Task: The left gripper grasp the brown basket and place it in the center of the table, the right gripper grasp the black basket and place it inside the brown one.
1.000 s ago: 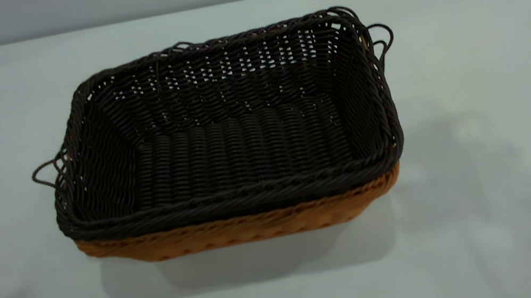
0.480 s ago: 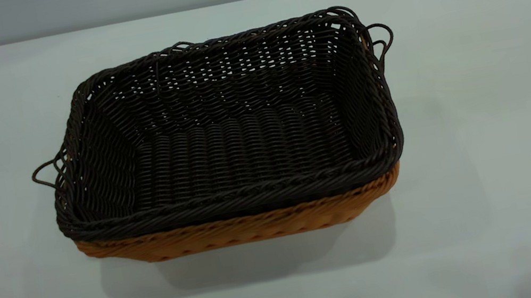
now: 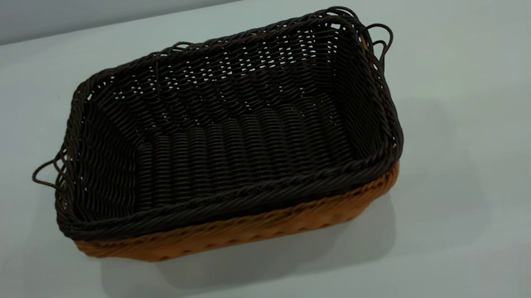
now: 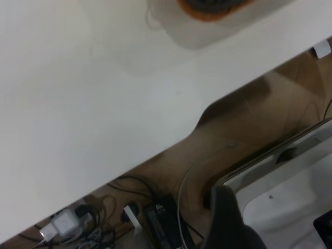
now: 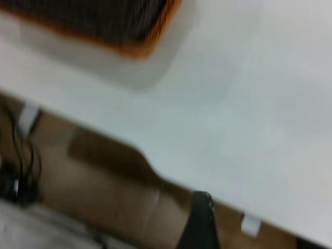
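The black basket (image 3: pixel 237 143) sits nested inside the brown basket (image 3: pixel 236 229) in the middle of the white table (image 3: pixel 475 81). Only the brown basket's front wall and right corner show under the black rim. Neither gripper is in the exterior view. My left gripper (image 4: pixel 275 233) is open and empty, held beyond the table's edge, with a corner of the brown basket (image 4: pixel 207 11) far off. My right gripper (image 5: pixel 259 238) is open and empty past the table's edge, away from the stacked black basket (image 5: pixel 93 15) and brown basket (image 5: pixel 155 39).
The table edge (image 4: pixel 171 145) runs across the left wrist view, with brown floor, cables and a power strip (image 4: pixel 161 223) below it. A white panel (image 4: pixel 290 192) lies under my left gripper. The table edge (image 5: pixel 171 176) also crosses the right wrist view.
The arm shadows on the table at the lower left and right have faded away. The two stacked baskets have not moved.
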